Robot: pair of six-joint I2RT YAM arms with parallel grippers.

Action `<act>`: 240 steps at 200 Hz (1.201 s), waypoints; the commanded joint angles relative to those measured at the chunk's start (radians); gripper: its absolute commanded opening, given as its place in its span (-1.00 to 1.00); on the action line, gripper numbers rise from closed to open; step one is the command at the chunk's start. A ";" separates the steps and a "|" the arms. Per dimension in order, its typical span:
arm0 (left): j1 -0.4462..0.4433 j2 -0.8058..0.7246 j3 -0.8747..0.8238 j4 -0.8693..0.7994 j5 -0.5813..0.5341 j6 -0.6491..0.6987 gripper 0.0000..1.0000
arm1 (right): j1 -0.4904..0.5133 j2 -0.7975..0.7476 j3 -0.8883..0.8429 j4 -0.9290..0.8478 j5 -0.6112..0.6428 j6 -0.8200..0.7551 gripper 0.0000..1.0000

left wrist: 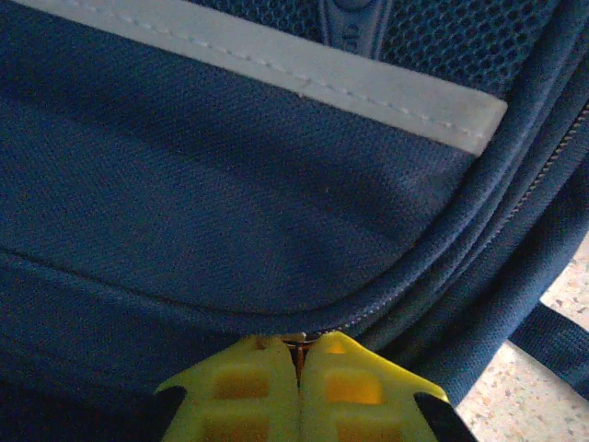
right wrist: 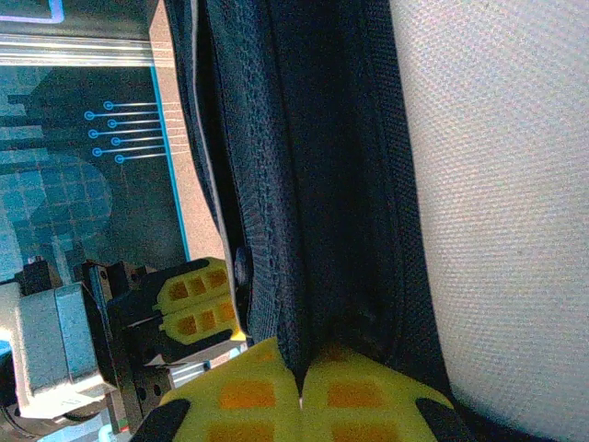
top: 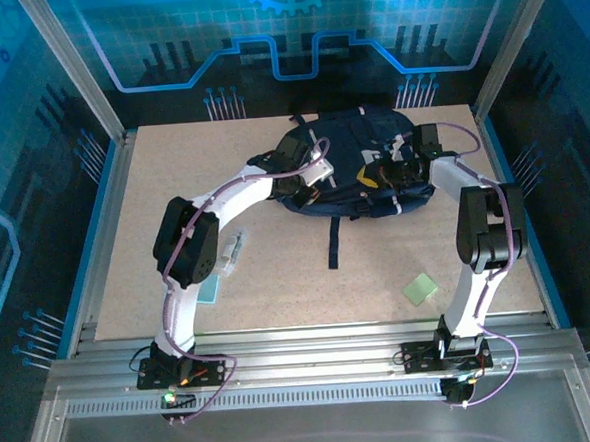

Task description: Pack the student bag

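From above, the student bag (top: 356,147) lies flat at the far middle of the worktop (top: 280,302), with 1 dark strap (top: 333,241) trailing toward the near edge. The 2 arms reach to it: the left end effector (top: 303,188) is at the bag's near left edge and the right end effector (top: 380,176) is on its near side, right of centre. From this height I cannot tell how either pair of fingers stands. A small pale green card (top: 419,290) lies on the worktop by the right arm, well apart from the bag. In the left wrist view, the 2 yellow fingertips (left wrist: 354,387) are pressed together, pinching the bag at its zipper seam (left wrist: 414,267), below a light grey stripe (left wrist: 304,69). Bare worktop shows at the lower right. In the right wrist view, the right end effector's fingers (right wrist: 359,396) are clamped narrow on a fold of the bag's dark fabric, beside a light grey patch (right wrist: 497,184). The left end effector (right wrist: 193,302) sits just left of that fold, yellow pads together.
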 commanded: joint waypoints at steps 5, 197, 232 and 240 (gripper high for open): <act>0.011 -0.032 -0.006 -0.079 0.017 -0.032 -1.00 | -0.020 -0.014 0.064 0.009 -0.059 -0.034 -1.00; -0.111 -0.013 0.082 -0.082 0.199 -0.318 -1.00 | 0.054 -0.122 -0.045 0.025 0.232 0.042 0.21; -0.125 -0.032 0.058 -0.065 0.178 -0.330 -1.00 | 0.112 -0.185 -0.172 0.127 0.226 0.142 0.08; -0.129 -0.042 0.043 -0.051 0.178 -0.335 -1.00 | 0.125 -0.179 -0.181 0.141 0.224 0.160 -0.01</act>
